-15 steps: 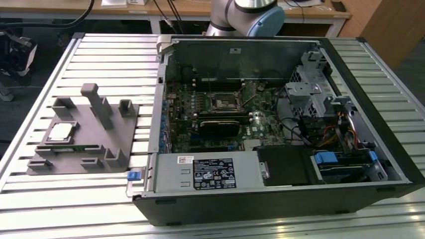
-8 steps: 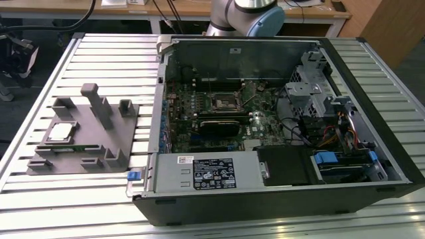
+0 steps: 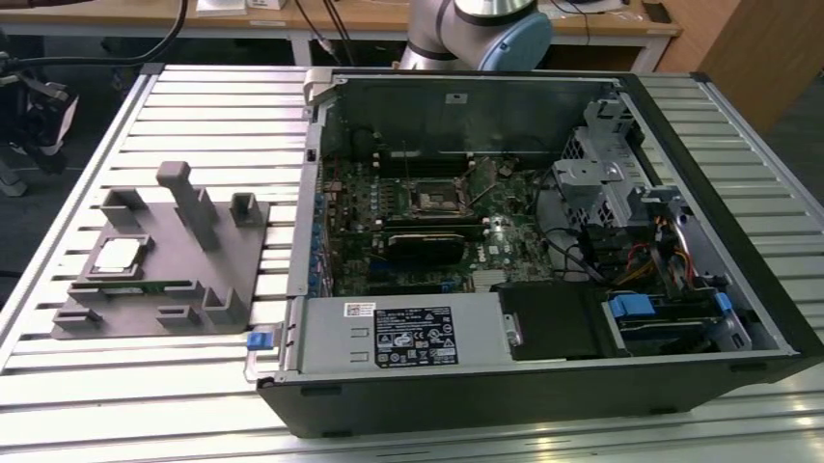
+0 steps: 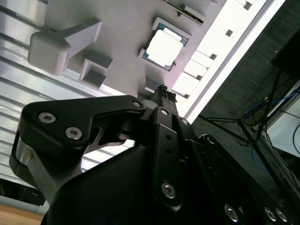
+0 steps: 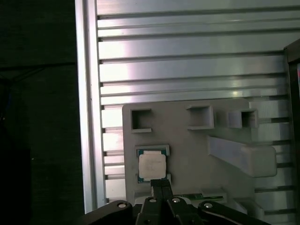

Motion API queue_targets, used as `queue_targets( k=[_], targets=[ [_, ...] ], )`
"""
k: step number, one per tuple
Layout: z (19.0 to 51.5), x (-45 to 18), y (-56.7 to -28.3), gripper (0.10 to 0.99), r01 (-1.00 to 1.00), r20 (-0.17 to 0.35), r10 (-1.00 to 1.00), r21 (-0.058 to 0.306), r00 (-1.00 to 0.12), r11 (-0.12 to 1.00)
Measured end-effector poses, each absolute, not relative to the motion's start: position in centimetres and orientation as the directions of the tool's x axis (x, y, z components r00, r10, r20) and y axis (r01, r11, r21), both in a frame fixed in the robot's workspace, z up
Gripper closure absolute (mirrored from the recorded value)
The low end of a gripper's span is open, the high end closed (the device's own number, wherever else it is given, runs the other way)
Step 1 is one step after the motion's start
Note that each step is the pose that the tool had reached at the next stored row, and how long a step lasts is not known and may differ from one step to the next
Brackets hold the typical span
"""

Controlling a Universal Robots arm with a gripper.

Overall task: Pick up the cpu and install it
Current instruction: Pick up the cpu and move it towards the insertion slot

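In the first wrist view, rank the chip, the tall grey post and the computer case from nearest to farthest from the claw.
1. chip, in its tray pocket, right by the claw.
2. grey post, across the tray.
3. computer case, off the tray.

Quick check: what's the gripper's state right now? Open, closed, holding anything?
Gripper: fingers closed, holding nothing; it is close to the cpu, which lies in the grey tray.
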State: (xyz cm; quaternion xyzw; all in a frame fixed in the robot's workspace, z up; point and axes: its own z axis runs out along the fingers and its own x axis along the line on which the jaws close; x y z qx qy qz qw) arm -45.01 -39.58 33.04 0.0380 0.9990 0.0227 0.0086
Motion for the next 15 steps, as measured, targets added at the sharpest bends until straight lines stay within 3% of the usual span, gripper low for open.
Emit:
queue_targets(
  k=[15],
  targets=[
    [31.8,-45.0,-39.6,0.973,0.076,-0.015,0.076,0.046,-0.997,0.996]
  ],
)
